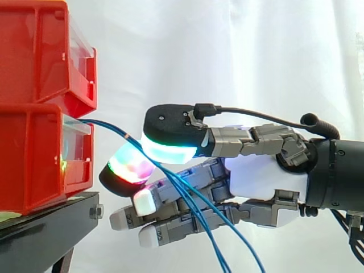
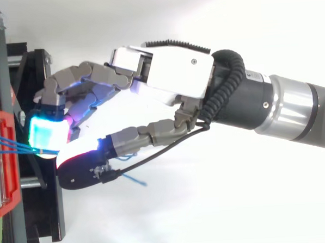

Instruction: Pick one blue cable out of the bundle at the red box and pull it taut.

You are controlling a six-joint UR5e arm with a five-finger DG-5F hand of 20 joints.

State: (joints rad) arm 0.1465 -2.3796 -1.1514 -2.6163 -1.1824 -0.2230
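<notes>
Against a white curtain (image 1: 227, 51), the robot's hand (image 1: 267, 176) is pinching a blue cable (image 1: 114, 128) between two glowing pads (image 1: 170, 151), just beside the lower red bin (image 1: 31, 159).

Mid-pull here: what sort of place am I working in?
Most likely a lab test bench rather than a factory floor: a white curtain as backdrop, red bins stacked on a black stand, and loose blue cables leading out of the lower one.
</notes>
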